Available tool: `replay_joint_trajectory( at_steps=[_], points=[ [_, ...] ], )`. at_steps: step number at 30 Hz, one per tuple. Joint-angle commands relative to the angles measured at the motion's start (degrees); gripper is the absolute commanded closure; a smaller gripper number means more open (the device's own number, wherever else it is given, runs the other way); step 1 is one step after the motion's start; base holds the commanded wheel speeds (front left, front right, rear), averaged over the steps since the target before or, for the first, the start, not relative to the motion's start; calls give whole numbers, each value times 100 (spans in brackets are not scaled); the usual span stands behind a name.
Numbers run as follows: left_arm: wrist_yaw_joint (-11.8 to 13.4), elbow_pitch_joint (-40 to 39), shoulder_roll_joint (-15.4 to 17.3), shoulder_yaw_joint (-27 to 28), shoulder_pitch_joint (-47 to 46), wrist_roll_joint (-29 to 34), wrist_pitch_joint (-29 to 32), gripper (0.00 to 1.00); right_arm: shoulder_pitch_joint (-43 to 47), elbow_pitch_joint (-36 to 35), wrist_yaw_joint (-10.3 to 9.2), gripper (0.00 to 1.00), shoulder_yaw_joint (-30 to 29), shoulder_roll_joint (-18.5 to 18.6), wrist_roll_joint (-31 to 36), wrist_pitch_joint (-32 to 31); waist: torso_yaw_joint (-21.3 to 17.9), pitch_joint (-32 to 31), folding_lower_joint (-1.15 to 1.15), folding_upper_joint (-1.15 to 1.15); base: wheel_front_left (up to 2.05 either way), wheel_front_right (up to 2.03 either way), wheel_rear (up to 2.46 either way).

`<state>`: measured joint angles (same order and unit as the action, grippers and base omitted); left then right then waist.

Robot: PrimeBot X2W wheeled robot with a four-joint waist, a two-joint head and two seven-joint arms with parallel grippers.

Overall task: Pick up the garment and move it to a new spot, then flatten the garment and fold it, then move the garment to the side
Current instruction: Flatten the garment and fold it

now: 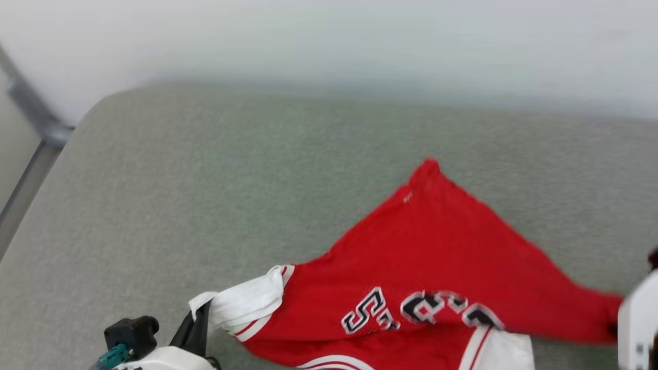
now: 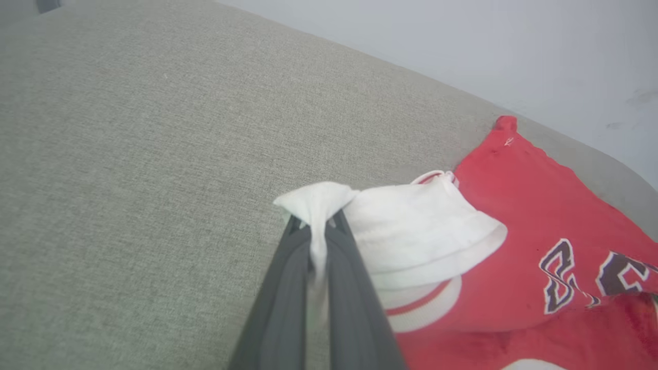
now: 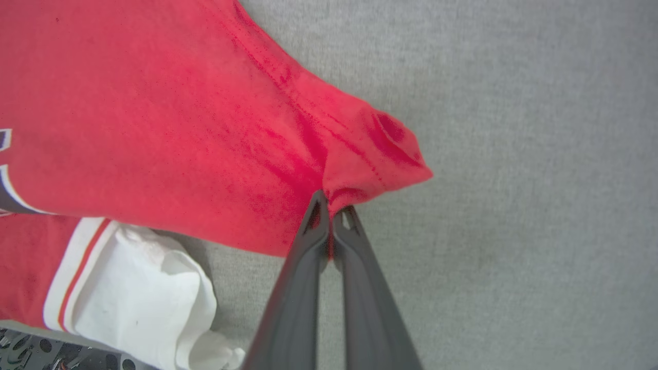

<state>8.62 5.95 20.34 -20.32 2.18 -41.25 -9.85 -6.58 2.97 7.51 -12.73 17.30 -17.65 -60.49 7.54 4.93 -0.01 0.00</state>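
Garment [image 1: 437, 246], just one, has left gripper [image 2: 314, 226] pinching its white sleeve [image 2: 411, 226], right gripper [image 3: 331, 205] pinching a red corner [image 3: 380, 149].

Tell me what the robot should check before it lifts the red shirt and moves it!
1. Is the left gripper shut on the garment's white sleeve? ok.
2. Is the right gripper shut on the red corner? ok.
3. Is the garment lying flat? not ok: it is rumpled and the print is creased.
4. Is there bare room on the grey surface for a new spot? ok.
5. Is each pinch firm enough to hold during a lift? cannot tell.
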Motion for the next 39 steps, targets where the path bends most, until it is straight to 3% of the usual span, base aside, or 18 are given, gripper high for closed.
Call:
replay_joint_trajectory(
  at_steps=[1,6,9,10,11,12,16,17,19,20,24,27,30,35,39],
  points=[
    [55,-39,41,40,121,-36,23,100,502,-276,-5,100,-123,-205,-31,6,-393,-338,1,0,0,0,0],
    [172,-135,124,93,273,-42,51,100,1915,-918,-4,100,-616,-1131,-52,145,-599,-467,1,0,0,0,0],
    [204,-180,133,62,325,-23,79,100,2454,-1027,-4,98,-709,-1397,-188,365,-681,-494,1,0,0,0,0],
    [208,-198,137,49,326,-14,91,100,2553,-1035,-4,58,-741,-1426,-262,533,-697,-497,1,0,0,0,0],
    [210,-218,143,35,323,-11,97,100,2643,-1041,-4,0,-724,-1435,-279,738,-706,-494,1,0,0,0,0],
    [210,-218,143,35,323,-11,97,100,2643,-1041,-4,0,-724,-1435,-279,738,-706,-494,1,0,0,0,0],
    [210,-291,160,-17,248,18,137,100,2505,-895,-3,0,-652,-1444,-767,2576,-710,-457,1,0,0,0,0],
    [210,-291,160,-17,248,18,137,100,2505,-895,-3,0,-652,-1444,-767,2576,-710,-457,1,0,0,0,0],
    [199,-320,154,-42,178,26,158,100,2279,-894,-3,0,-581,-1441,-711,3366,-692,-401,1,0,0,0,0],
    [160,-359,154,-82,53,62,178,100,1826,-831,-3,0,-381,-1443,-537,4383,-633,-283,1,0,0,0,0],
    [97,-385,109,-117,-202,118,114,100,986,-421,-3,0,-50,-1346,-382,5036,-498,-43,1,0,0,0,0],
    [24,-357,39,-176,-461,152,78,100,266,71,-3,0,180,-1127,-352,4998,-333,195,1,0,0,0,0],
    [-75,-313,-58,-256,-735,189,25,100,-426,558,-3,0,537,-808,-519,4578,-147,461,1,0,0,0,0],
    [-247,-211,-210,-341,-1126,241,-109,100,-1402,1237,-3,0,1195,-157,-700,3173,117,849,1,0,0,0,0],
    [-323,-153,-299,-401,-1316,274,-204,100,-1959,1520,-3,0,1755,117,-722,1897,226,1044,1,0,0,0,0]
  ],
)
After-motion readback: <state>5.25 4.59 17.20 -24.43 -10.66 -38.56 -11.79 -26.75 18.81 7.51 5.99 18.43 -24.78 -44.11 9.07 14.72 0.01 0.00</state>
